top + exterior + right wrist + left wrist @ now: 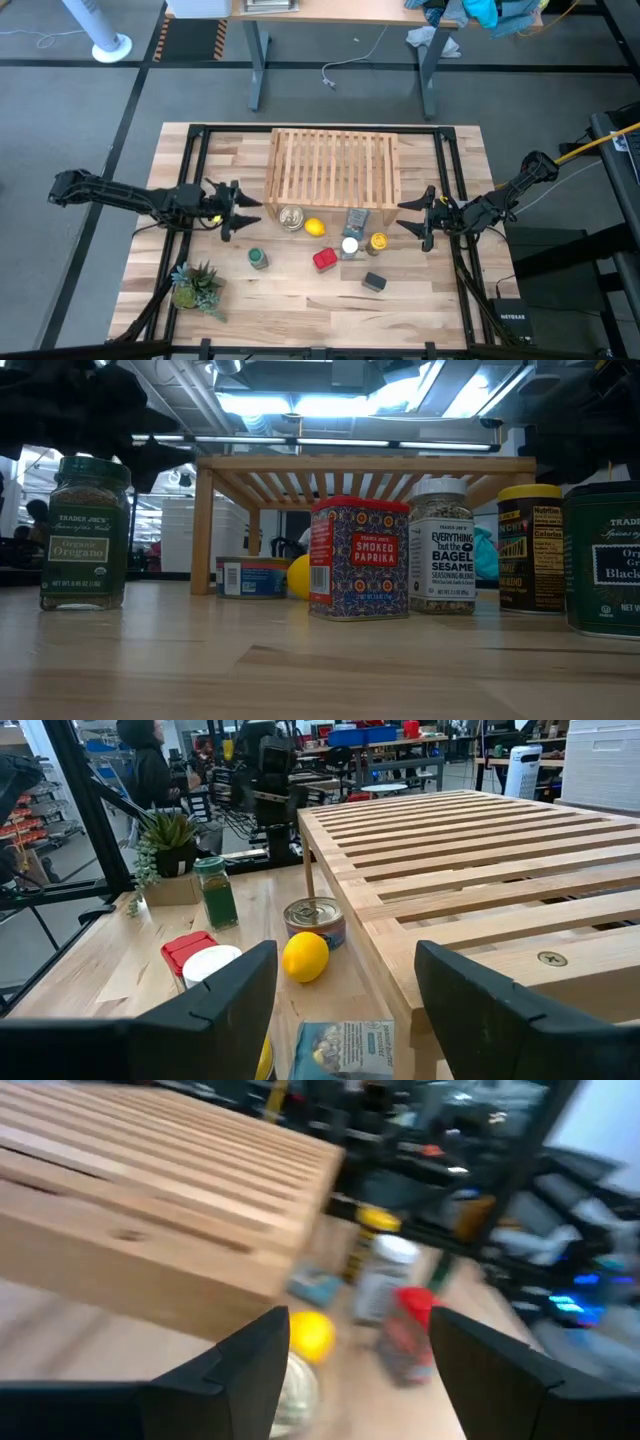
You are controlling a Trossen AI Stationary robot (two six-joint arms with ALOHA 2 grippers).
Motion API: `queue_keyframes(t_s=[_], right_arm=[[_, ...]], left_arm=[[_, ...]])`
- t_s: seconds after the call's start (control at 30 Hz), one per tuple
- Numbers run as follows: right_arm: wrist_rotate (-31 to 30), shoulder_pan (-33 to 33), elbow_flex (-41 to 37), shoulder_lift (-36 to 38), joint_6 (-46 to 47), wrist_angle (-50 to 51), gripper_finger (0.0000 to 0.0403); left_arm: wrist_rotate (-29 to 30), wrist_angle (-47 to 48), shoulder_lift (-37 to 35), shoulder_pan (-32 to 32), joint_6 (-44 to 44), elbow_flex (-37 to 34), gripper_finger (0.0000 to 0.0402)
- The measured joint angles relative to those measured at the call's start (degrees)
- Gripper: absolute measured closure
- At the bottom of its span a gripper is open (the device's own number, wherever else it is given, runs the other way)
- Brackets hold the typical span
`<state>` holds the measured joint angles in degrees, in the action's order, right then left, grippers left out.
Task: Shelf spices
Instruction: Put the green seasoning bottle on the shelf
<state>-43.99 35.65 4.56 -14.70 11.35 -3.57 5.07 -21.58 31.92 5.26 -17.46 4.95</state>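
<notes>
The left gripper (248, 213) and right gripper (412, 218) both hung released, grasping nothing. Between their facing jaws stood the spices (349, 246), in front of the shelf (332, 168).

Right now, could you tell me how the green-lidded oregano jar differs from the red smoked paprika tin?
The oregano jar is a round clear jar with a green lid, its green contents showing; the paprika tin is a boxy, opaque, patterned red tin. The jar stands alone toward the left arm's side, while the tin sits close beside the white-lidded jar. Both stand upright on the tabletop, not on the shelf.
</notes>
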Motion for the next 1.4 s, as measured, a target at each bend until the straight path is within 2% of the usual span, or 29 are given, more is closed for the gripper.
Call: queue_keyframes(t_s=[0.13, 0.23, 0.57, 0.83, 1.13, 1.23, 1.4], right_arm=[[0.0, 0.0, 0.0, 0.0, 0.0, -0.1, 0.0159], [0.0, 0.0, 0.0, 0.0, 0.0, -0.3, 0.0159], [2.5, 0.0, 0.0, 0.0, 0.2, -0.7, 0.0159], [2.6, 0.0, 0.0, 0.0, 0.0, -0.7, 0.0159], [2.6, 0.0, 0.0, 0.0, 0.2, -0.6, 0.0159], [2.9, 0.0, 0.0, 0.0, 0.4, -0.4, 0.0159], [7.4, 0.0, 0.0, 0.0, -0.4, -0.2, 0.0159]], left_arm=[[-0.9, 2.4, 0.0, 4.7, -1.9, 2.1, 0.0169], [0.9, 5.2, 0.0, 8.9, -2.2, 4.5, 0.0169], [18.6, 12.2, 2.1, 25.5, -3.2, 10.9, 0.0169], [34.8, 12.2, 13.8, 37.6, -5.1, 15.0, 0.0169], [44.7, 15.4, 28.8, 42.3, -3.9, 25.6, 0.0169], [46.2, 18.9, 31.4, 42.5, -3.6, 29.3, 0.0169], [49.2, 23.2, 32.6, 42.5, -3.7, 33.0, 0.0169]])
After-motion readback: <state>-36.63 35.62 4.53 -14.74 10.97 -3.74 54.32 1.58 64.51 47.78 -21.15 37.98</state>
